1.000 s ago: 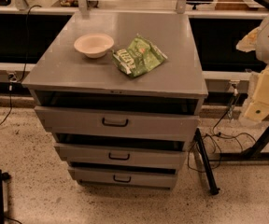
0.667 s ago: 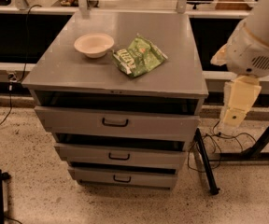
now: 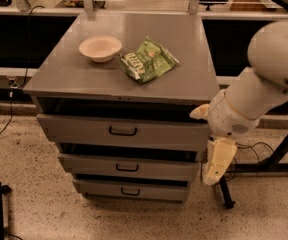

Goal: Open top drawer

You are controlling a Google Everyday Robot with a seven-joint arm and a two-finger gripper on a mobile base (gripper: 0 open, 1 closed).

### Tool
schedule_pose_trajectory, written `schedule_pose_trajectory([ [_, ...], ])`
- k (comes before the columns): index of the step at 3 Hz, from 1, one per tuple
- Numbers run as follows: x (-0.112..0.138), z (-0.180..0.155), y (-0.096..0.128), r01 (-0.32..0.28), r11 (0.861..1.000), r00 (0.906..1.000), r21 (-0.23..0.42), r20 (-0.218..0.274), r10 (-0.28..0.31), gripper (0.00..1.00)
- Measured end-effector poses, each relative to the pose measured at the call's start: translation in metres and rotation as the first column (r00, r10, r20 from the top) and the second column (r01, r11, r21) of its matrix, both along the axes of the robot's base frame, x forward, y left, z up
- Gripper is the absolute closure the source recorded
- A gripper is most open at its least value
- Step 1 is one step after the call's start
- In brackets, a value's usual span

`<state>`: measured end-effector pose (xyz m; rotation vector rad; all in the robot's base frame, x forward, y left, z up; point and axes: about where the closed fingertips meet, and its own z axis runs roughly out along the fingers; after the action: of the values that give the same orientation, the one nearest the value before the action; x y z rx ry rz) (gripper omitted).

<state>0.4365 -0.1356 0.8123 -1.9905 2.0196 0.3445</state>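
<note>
The hand (image 3: 217, 162) hung pointing down, just beside the right end of the top drawer (image 3: 79, 129); that drawer stood partly out, with a dark gap above its front; on the counter (image 3: 69, 76) sat a pale bowl (image 3: 100, 48) and, near it, a green packet (image 3: 149, 59).

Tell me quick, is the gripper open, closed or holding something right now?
Gripper: open; nothing visibly held; hangs past the right end of the top drawer, clear of its handle.
</note>
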Motion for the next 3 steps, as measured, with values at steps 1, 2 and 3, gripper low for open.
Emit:
schedule_pose_trajectory([
  [1,0.01,-0.007,0.001,0.028,0.999,0.9981,0.027,0.054,-0.029,0.0],
  [2,0.047,-0.053,0.034,0.1,0.991,0.9915,0.092,0.073,-0.107,0.0],
  [3,0.065,-0.046,0.037,0.124,0.985,0.9803,0.12,0.138,-0.141,0.0],
])
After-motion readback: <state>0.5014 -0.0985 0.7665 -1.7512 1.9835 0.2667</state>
